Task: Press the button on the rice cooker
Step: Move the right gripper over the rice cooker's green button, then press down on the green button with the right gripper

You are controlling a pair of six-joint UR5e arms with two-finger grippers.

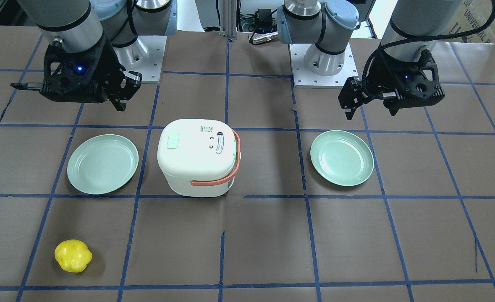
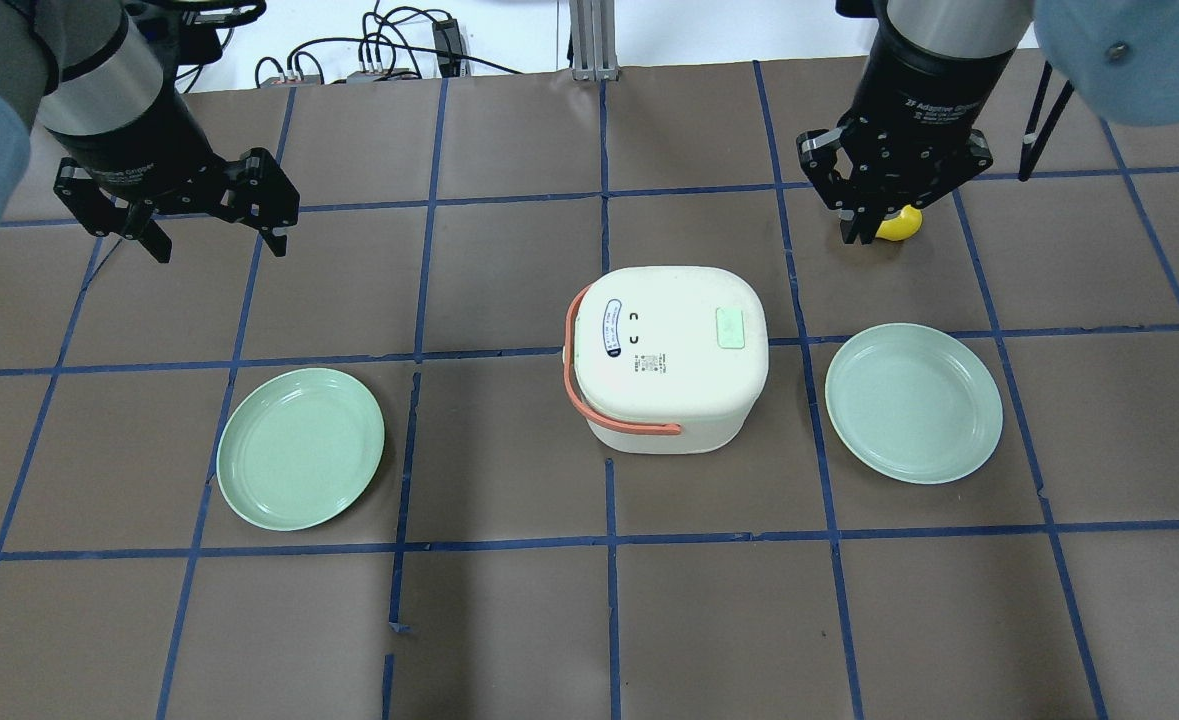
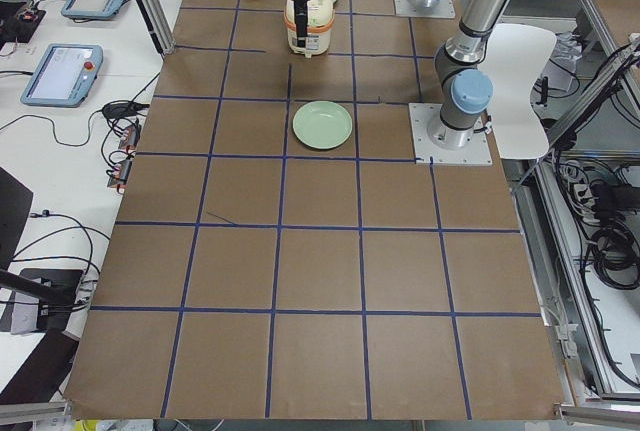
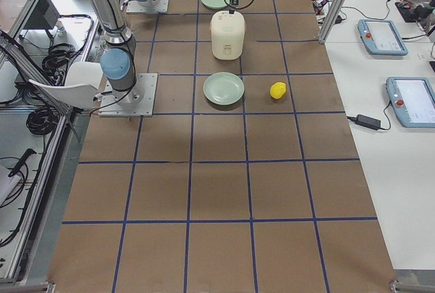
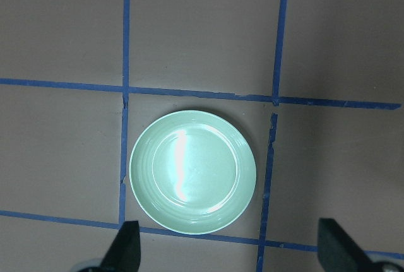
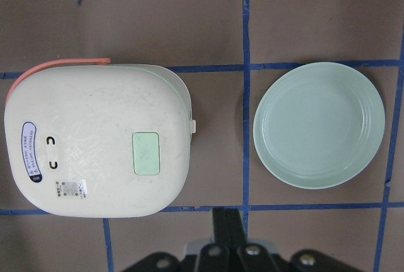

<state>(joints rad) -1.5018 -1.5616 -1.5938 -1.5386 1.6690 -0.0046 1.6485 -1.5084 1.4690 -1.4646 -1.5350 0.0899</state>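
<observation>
The white rice cooker (image 1: 197,157) with an orange handle stands mid-table. Its pale green lid button (image 1: 173,140) faces up and also shows in the overhead view (image 2: 729,328) and the right wrist view (image 6: 146,153). My right gripper (image 2: 857,232) is shut and empty. It hangs high above the table, off to the cooker's button side and apart from it; its fingers (image 6: 228,228) show pressed together. My left gripper (image 2: 219,245) is open and empty, high over the other side of the table, with its fingers (image 5: 126,250) spread wide above a green plate.
Two pale green plates flank the cooker: one on my left (image 2: 300,448), one on my right (image 2: 913,402). A yellow pepper-like object (image 1: 73,256) lies on the far side of the table, partly hidden behind my right gripper in the overhead view.
</observation>
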